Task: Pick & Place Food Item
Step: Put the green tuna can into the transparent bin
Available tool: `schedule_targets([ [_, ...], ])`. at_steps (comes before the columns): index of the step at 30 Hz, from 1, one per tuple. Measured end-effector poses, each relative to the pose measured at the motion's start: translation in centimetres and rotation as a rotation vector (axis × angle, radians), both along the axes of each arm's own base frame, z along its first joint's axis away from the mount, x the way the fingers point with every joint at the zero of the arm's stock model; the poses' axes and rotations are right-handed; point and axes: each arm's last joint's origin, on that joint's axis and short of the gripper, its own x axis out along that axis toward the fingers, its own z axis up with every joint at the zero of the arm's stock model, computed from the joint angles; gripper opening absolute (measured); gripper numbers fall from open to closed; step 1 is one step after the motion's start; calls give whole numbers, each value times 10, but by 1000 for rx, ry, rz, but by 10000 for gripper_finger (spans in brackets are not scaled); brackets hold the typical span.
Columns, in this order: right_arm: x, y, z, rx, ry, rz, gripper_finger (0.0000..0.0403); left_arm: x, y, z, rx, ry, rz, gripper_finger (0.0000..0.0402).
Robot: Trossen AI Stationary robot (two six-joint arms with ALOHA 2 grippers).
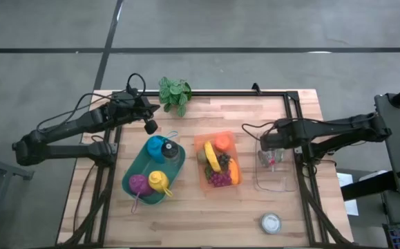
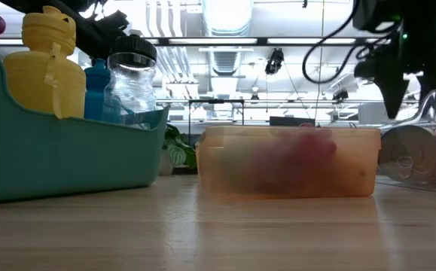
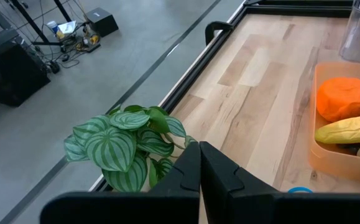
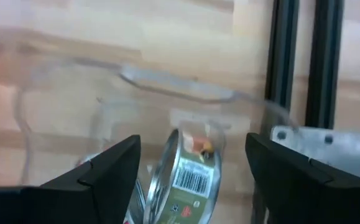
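Can, lying on its side in clear bin at worktop 3 o'clock. Right end effector: fingers spread open above can, not touching. Left end effector: closed, empty, at 10 o'clock beside plant. Orange tray: centre, holding fruit.

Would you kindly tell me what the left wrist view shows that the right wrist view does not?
Only the left wrist view shows the potted plant, the orange tray with an orange item and a banana, and the shut left gripper.
Only the right wrist view shows the can lying in the clear container, between the fingers of the open right gripper.
Both show the wooden table.
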Motion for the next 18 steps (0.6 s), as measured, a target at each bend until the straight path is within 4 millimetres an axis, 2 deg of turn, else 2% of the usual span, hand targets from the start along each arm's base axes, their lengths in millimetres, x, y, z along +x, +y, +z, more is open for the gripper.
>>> schedule_targets([
  [7, 5, -4, 34, -140, -66, 97, 247, 0, 0, 0, 0, 0, 0, 2],
  [13, 14, -7, 76, -303, -100, 298, 224, 0, 0, 0, 0, 0, 0, 2],
  [18, 21, -7, 107, -409, -139, 473, 222, 0, 0, 0, 0, 0, 0, 2],
])
